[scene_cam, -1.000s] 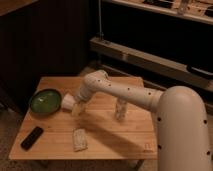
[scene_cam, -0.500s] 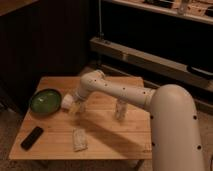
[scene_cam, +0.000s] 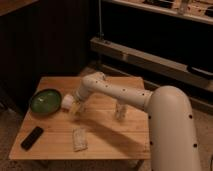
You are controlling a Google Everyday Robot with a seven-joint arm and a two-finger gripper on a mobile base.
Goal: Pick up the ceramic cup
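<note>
Ceramic cup low on the table, just right of the green bowl; touching the rim or merely beside it, cannot tell. Not lifted yet, by the look of it. Gripper hard against the cup's right side, close over the wood, at the end of the white arm reaching in from the right. Cannot tell how wide its grasp stands or whether it holds anything. Judged: approach still under way; a sure grip and the lift left to do. Further out, a clear bottle-like thing, a pale packet, a dark flat device.
</note>
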